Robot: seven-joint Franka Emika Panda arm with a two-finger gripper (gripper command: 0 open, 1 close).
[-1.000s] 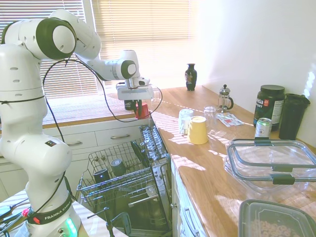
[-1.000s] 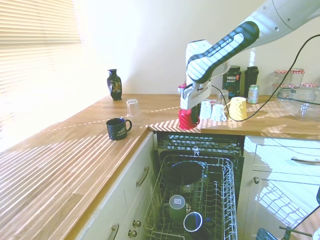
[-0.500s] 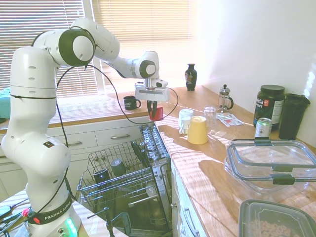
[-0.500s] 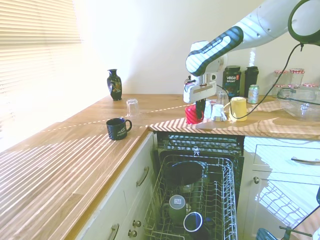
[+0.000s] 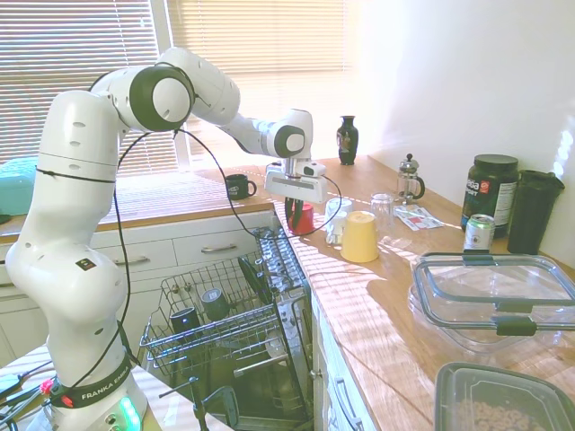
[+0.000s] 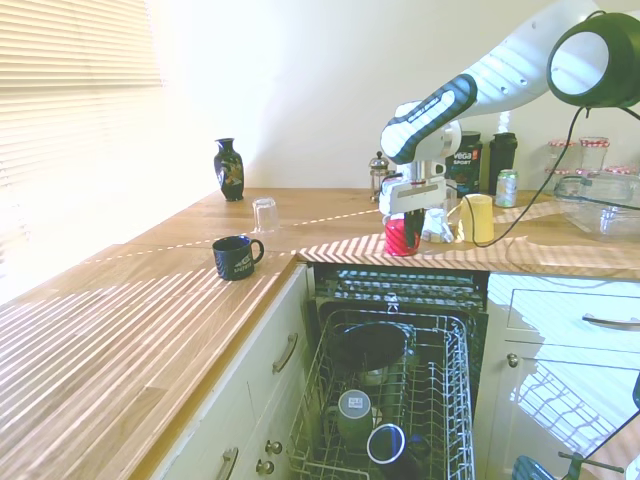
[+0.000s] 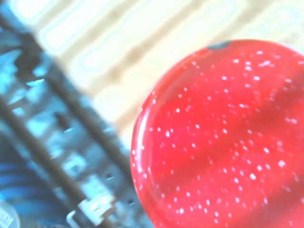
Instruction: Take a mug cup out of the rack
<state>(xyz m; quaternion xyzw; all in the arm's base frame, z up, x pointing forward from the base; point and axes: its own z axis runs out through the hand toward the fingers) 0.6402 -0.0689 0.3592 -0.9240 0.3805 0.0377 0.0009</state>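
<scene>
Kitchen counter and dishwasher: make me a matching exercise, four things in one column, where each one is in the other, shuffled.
Things:
1. red mug
2. navy mug
3. yellow cup
4. green mug

Places:
A. in the rack
B. upside down on the counter, beside clear glasses
C. in the claw, at the counter edge above the dishwasher
D. upright on the counter near the corner, alone

Pairs: 1-C, 2-D, 3-B, 4-A

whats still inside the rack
In the rack two dark mugs sit near the front and a large dark bowl lies further back. The red mug is out, held by the end effector at the counter. Lower levels are hidden.
</scene>
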